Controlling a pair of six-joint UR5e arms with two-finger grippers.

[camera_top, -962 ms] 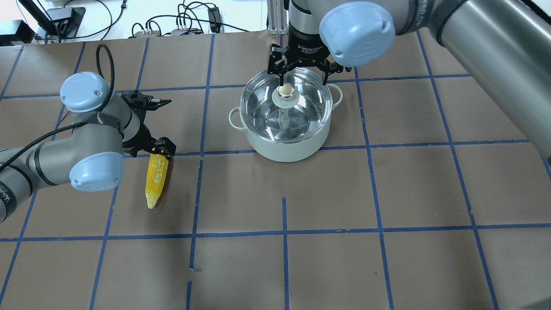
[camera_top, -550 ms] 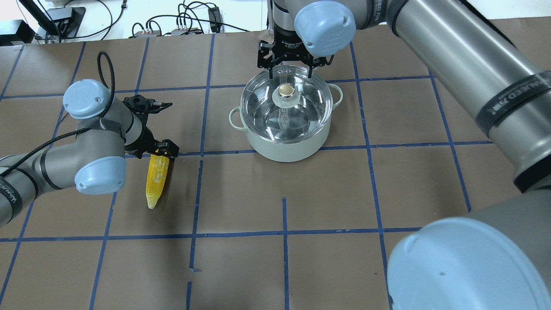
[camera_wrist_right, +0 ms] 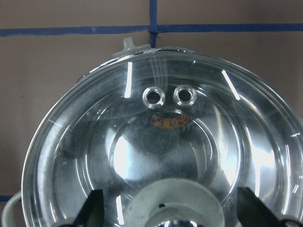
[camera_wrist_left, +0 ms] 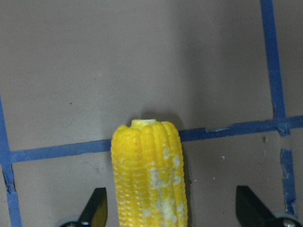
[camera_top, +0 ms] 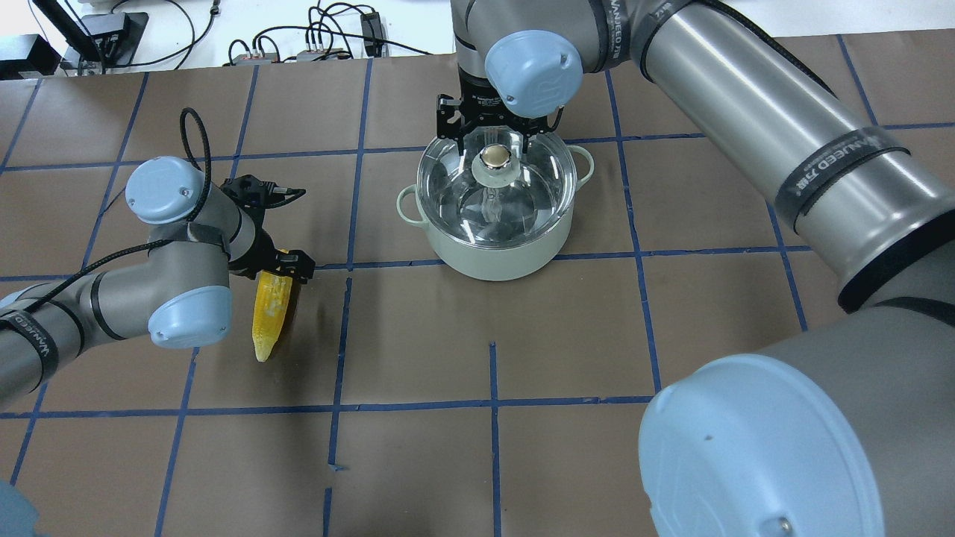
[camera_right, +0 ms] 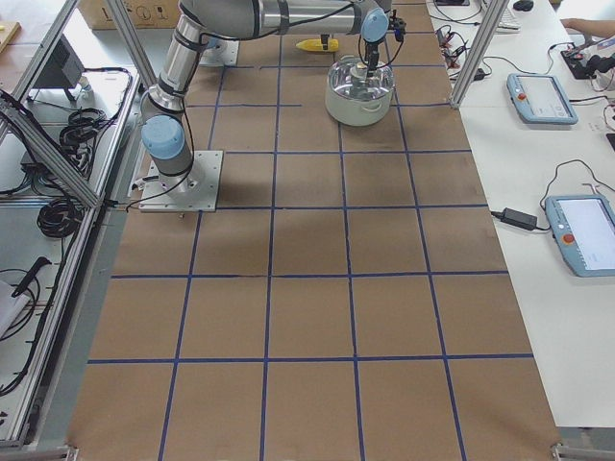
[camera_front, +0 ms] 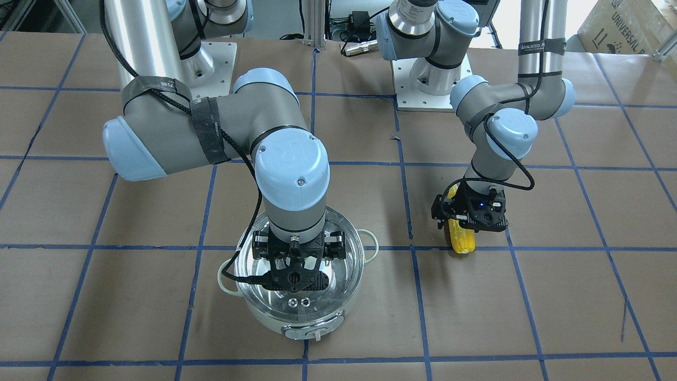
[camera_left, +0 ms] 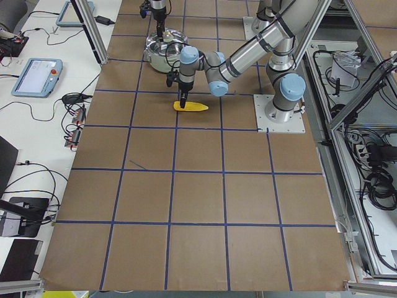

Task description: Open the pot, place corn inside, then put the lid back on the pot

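Left tool (camera_wrist_left: 170,210) spread apart astride the thick end of the corn (camera_wrist_left: 149,175); right tool (camera_wrist_right: 171,213) spread apart, knob (camera_wrist_right: 156,201) of the lid (camera_wrist_right: 161,137) between its fingers (camera_wrist_right: 93,210).

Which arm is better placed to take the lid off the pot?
The right. The right end effector hangs open astride the knob of the lid on the pot; the left end effector is off to the side, open around the corn.

Likely robot lab: gridded table (camera_right: 312,240), pendants (camera_right: 582,233).
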